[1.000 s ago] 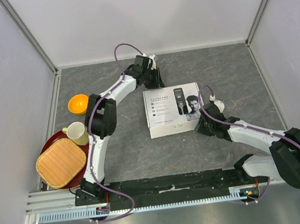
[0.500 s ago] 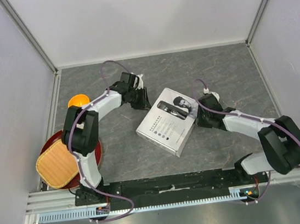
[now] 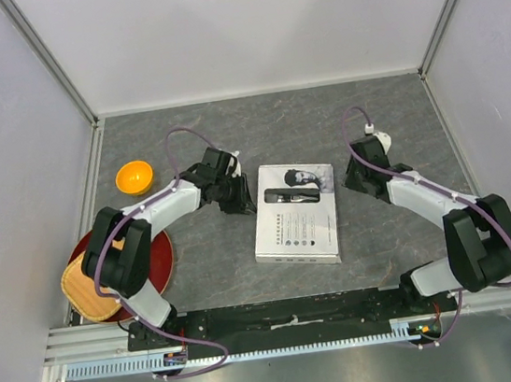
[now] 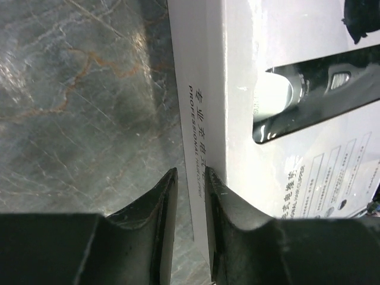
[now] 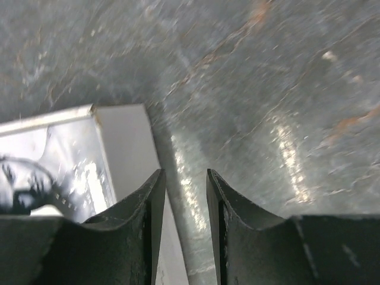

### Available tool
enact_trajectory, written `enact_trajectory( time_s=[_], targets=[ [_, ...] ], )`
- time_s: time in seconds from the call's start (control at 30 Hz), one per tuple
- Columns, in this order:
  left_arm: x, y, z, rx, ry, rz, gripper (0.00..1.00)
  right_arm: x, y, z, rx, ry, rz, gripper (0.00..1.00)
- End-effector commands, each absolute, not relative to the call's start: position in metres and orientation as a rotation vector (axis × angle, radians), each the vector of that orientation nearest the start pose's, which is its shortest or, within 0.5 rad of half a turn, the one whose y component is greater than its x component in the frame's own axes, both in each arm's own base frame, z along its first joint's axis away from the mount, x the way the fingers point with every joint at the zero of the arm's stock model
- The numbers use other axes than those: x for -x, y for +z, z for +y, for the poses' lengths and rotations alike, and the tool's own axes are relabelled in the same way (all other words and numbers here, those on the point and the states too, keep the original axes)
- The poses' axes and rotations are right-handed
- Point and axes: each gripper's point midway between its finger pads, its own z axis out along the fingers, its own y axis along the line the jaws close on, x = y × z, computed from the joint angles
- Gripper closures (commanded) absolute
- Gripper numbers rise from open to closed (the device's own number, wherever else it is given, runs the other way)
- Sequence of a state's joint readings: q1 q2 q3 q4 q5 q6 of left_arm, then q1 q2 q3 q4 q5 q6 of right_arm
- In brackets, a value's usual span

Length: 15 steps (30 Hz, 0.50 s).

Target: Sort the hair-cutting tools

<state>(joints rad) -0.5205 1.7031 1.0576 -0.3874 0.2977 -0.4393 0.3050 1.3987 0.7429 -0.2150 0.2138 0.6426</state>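
The white cardboard box lies shut in the middle of the table. A black-and-silver hair clipper shows through its window, and also in the left wrist view. The guard combs, cable, brush and bottle are out of view. My left gripper is at the box's left edge. Its jaws are nearly shut, with a thin gap over the box's side wall. My right gripper is part open and empty just off the box's far right corner, over bare table.
An orange bowl stands at the far left. A red plate with a woven mat lies at the near left, partly under my left arm. Grey walls close in the table on three sides.
The box has turned from a slant to nearly square with the table. My left gripper has moved to its left edge. My right gripper has drawn back up and to the right.
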Motion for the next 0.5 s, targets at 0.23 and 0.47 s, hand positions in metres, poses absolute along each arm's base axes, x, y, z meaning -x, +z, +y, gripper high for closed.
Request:
enact_trajectory(
  time_s=[0.23,0.47],
  targets=[
    [-0.28,0.065,-0.251,-0.143,-0.786,2.686,0.69,-0.378,0.049,0.105,-0.519,0.457,2.366,0.7],
    [-0.276,0.068,-0.256,-0.185,-0.842,2.674,0.68,-0.379,0.04,0.152,-0.398,0.789,2.41,0.85]
  ],
)
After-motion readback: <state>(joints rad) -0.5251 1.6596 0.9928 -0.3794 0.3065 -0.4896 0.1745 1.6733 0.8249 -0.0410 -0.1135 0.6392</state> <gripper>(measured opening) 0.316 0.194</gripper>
